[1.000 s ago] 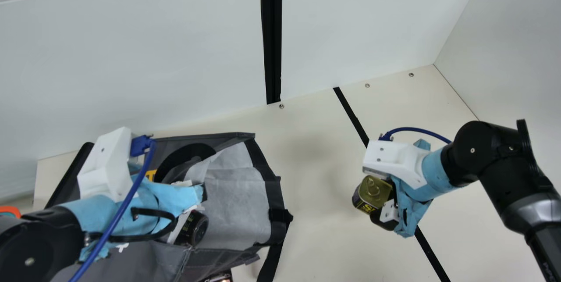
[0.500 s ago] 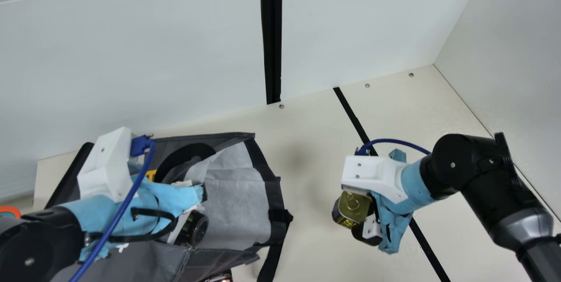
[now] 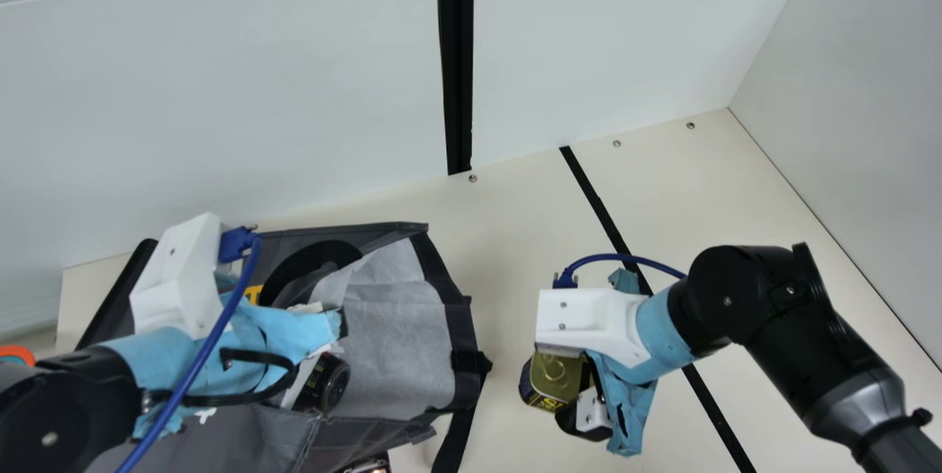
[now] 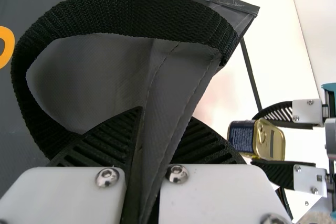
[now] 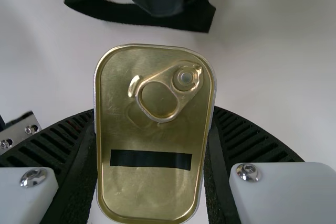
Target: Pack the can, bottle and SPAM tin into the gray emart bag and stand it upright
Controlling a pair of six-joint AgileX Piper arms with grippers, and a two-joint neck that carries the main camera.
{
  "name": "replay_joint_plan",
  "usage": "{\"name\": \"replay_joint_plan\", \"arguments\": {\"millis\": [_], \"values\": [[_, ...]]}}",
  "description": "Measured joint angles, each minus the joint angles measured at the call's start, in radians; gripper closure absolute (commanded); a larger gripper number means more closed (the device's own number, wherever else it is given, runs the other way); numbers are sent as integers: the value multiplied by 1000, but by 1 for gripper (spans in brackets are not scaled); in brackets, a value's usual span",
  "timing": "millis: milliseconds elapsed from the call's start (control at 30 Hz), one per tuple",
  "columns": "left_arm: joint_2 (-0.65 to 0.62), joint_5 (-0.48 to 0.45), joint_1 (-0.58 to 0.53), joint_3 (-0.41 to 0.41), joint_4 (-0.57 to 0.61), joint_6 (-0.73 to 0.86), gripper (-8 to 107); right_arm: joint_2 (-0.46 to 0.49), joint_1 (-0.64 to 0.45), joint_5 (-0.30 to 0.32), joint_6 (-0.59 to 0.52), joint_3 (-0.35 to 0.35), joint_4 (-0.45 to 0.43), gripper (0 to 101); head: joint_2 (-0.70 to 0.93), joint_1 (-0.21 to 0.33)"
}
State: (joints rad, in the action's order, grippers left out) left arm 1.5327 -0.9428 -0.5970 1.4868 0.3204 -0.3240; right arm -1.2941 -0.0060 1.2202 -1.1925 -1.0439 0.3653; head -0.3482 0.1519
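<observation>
In the main view my left gripper (image 3: 294, 333) is over the gray bag (image 3: 397, 318), which lies on its side with its mouth toward the table's middle. The left wrist view shows my left gripper (image 4: 164, 124) shut on a fold of the bag's gray fabric (image 4: 173, 93), beside a black handle loop. A dark cylinder (image 3: 324, 382), can or bottle, lies at the bag's mouth. Right of the bag, my right gripper (image 3: 580, 390) grips the SPAM tin (image 3: 557, 377). In the right wrist view the gold pull-tab lid of the tin (image 5: 152, 187) faces the camera between my right gripper's fingers (image 5: 154, 116).
A black strap (image 3: 458, 432) trails from the bag onto the cream table (image 3: 515, 237). Another dark object (image 3: 368, 466) shows at the lower edge, beside the bag. An orange rim (image 3: 16, 352) is at the far left. Pale walls stand behind and at the right.
My right gripper has moved left and somewhat toward the main view's lower edge, carrying the SPAM tin closer to the bag. The left arm and the bag have stayed still.
</observation>
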Motion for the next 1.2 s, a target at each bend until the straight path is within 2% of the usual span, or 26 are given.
{"name": "replay_joint_plan", "arguments": {"millis": [633,1200], "values": [[0,0,0,0,0,0,107,30,22,1,-46,-21,183,101,0,0],[0,0,0,0,0,0,107,-47,106,-145,-82,8,327,101,0,0]]}}
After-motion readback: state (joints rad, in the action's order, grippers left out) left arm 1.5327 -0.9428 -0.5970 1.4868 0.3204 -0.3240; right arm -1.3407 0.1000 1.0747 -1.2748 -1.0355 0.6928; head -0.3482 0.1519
